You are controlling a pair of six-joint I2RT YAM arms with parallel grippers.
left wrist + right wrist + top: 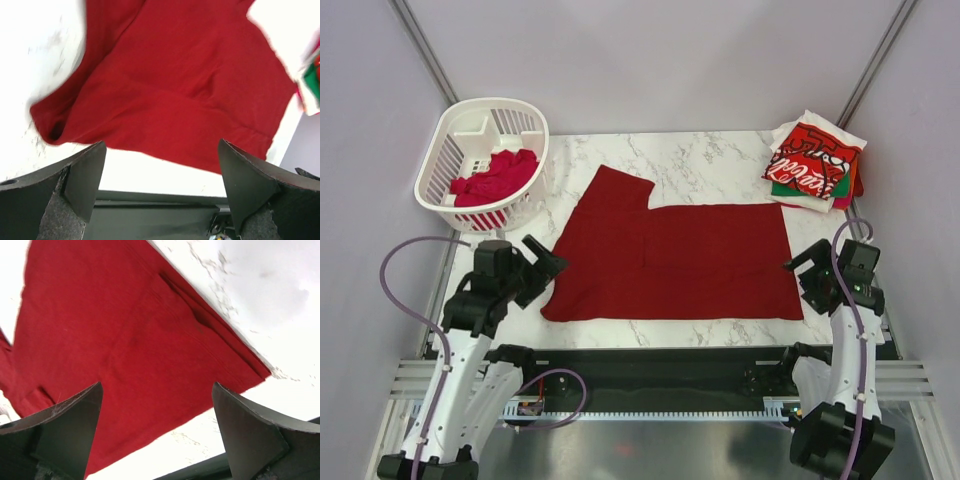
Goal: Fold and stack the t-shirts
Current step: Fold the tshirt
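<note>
One dark red t-shirt point(680, 262) flat on one table point(720, 165). One folded stack point(790, 192), one Coca-Cola tee point(812, 160) on top, layers beneath uncountable. One white basket point(470, 150), red cloth point(498, 178) inside, number unclear. Two arms, left arm point(460, 340) and right arm point(848, 330), two fingers point(85, 175) each.

Bright, even, diffuse light fills the overhead view, leaving only a faint soft shadow beside the basket point(470, 130), while in both wrist views the marble tabletop point(40, 50) burns out to near white, the red shirt point(175, 90) smears at its edges, and the dark jaws look soft.
</note>
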